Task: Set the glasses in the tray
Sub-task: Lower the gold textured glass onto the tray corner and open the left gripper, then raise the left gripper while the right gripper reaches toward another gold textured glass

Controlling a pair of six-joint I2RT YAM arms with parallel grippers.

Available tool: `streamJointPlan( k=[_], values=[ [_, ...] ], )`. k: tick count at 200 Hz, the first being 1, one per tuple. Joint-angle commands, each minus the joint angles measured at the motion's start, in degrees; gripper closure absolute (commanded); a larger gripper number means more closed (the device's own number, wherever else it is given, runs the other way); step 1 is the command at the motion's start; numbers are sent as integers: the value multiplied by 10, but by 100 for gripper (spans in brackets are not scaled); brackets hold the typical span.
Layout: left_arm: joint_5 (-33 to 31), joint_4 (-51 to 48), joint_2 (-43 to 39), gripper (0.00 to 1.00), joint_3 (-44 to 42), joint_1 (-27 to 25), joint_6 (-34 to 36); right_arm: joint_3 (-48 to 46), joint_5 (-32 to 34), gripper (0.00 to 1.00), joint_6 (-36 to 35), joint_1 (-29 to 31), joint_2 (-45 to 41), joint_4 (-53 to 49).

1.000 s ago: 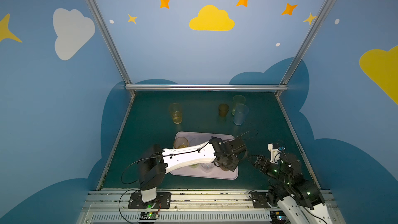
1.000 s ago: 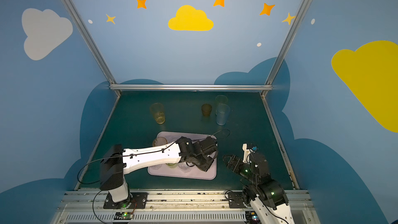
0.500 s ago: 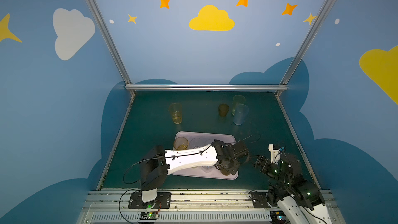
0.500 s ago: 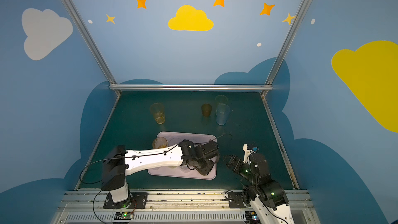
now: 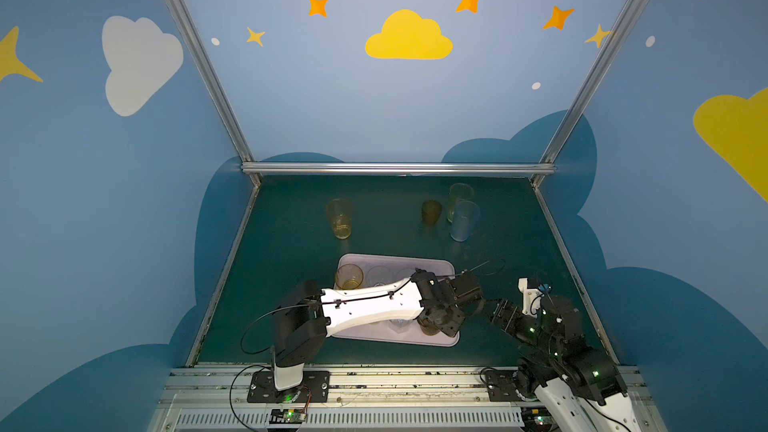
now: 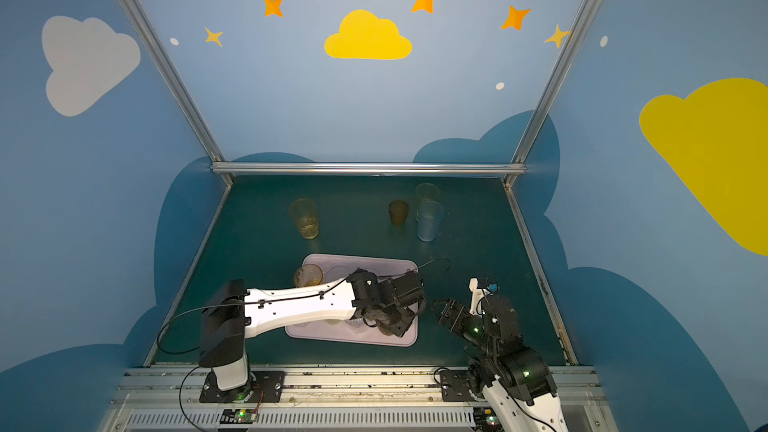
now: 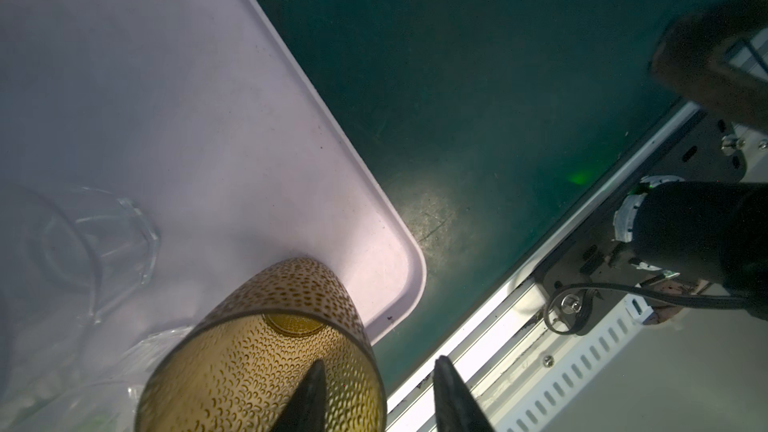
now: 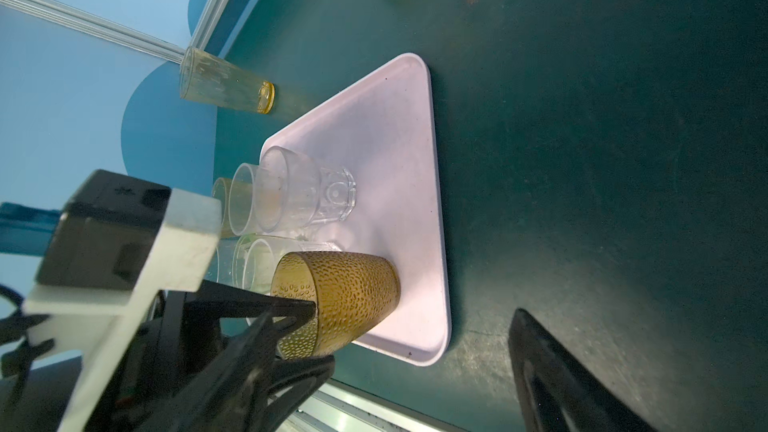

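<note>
Tray (image 5: pixel 432 263) holds an orange glass (image 5: pixel 349 276) at its 10 o'clock corner, clear glasses (image 8: pixel 307 189) mid-tray and a brown glass (image 7: pixel 266 367) at 5 o'clock. Left gripper (image 7: pixel 380 361) straddles the brown rim, fingers parted, not pinching. Right gripper (image 5: pixel 496 315), at the tray's 3 o'clock, gapes wide and empty.

White links (image 5: pixel 374 305), black joints (image 5: pixel 440 309), black cables (image 7: pixel 673 293).

Two robot arms at a pink tray of glasses

The left arm (image 6: pixel 299 305) lies across the tray (image 6: pixel 399 263), with the left gripper (image 6: pixel 394 326) over its near right corner. The right gripper (image 6: pixel 439 312) is just beside the tray. An amber glass (image 6: pixel 308 276) stands inside. Farther back on the green table (image 6: pixel 257 243) stand a yellow glass (image 6: pixel 305 218), a small brown glass (image 6: pixel 398 211), a green glass (image 6: pixel 427 192) and a blue glass (image 6: pixel 430 221).
</note>
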Motion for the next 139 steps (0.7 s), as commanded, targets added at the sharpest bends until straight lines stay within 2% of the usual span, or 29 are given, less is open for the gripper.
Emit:
streamJointPlan(
  k=[1,33,61,77,111,139],
  values=[
    [-14,-9,-19,53,18,-2,5,-6,3,13,-1,-3,-6,-4],
    [-32,-6,-39,44,16,-3,9,-7,1,14,1,-3,-6,-4],
    [-66,-16,-53,27,21,-3,21,-6,-1,13,2,-3,-7,-5],
    [-86,-18,-63,0,23,-1,38,-5,0,13,3,-3,-5,-7],
    [-143,-16,-92,0,14,4,54,7,2,14,6,-3,8,-11],
    [-143,1,-127,0,-11,29,56,22,4,14,0,-3,34,-7]
  ],
)
